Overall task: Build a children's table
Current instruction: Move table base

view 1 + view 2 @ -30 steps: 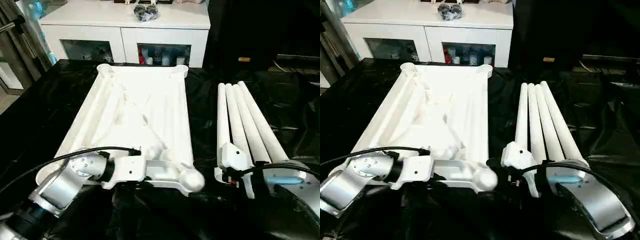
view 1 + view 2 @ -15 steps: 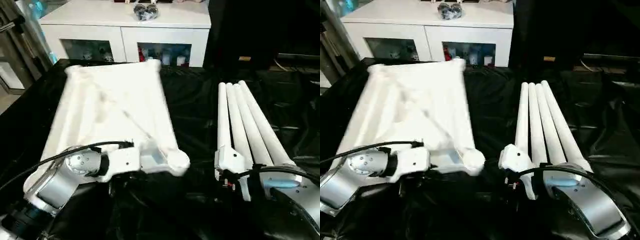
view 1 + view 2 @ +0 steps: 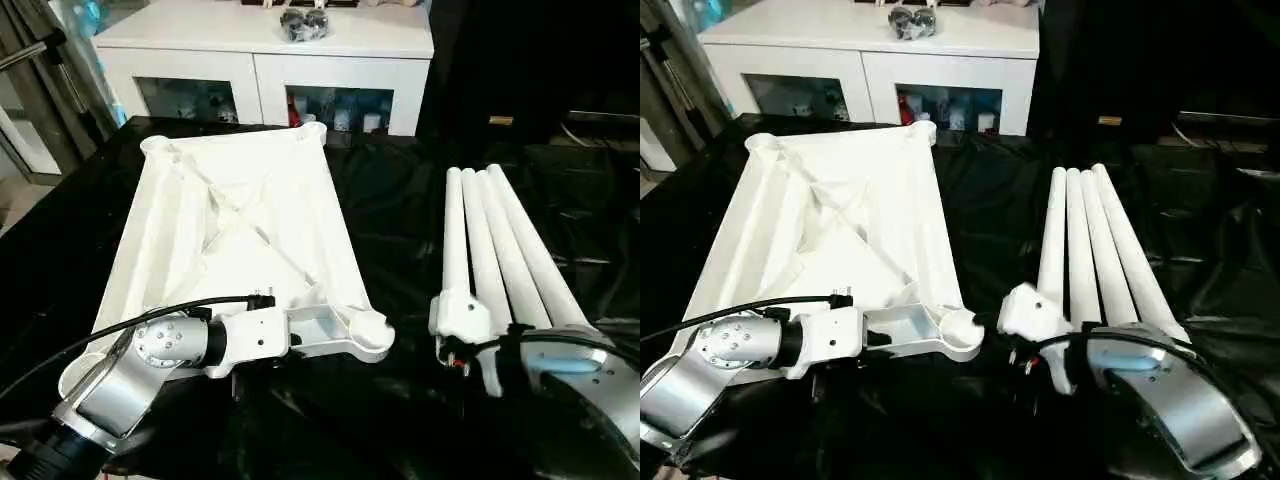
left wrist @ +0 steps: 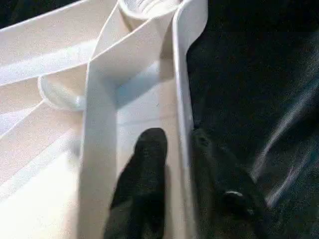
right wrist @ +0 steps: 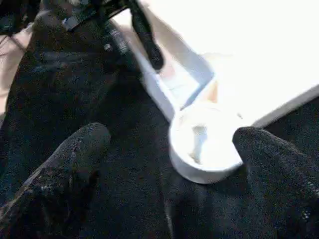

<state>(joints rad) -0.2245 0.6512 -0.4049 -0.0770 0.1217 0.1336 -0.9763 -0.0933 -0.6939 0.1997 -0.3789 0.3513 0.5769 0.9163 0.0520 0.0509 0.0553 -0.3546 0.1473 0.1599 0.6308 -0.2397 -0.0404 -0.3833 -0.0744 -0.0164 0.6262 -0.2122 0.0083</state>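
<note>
Item: tabletop [image 3: 240,225], white plastic, lying ribbed side up on the black sheet [image 3: 400,230], long axis running away from us toward the white cabinet [image 3: 265,45]. Near right corner socket [image 3: 368,328] opens upward.

Item: four legs [image 3: 495,245], white tubes, laid side by side to the right of the tabletop and apart from it, long axes also running away from us, near ends by our right wrist.

Left gripper [image 4: 172,149]: in its wrist view our two black fingers straddle the tabletop's near rim wall, one finger [image 4: 144,164] inside, the other outside; they stand narrowly parted, and we cannot tell whether they are gripping or letting go.

Right gripper [image 5: 169,159]: fingers spread wide, holding nothing, hovering over the sheet with the corner socket [image 5: 204,142] lying just ahead between them.

Relation that matters: the legs lie on our right side, closest to the right arm (the left is occupied at the rim), and the nearest open socket sits between the two grippers. We judge a leg must be lifted from lying flat and stood upright into that socket.
</note>
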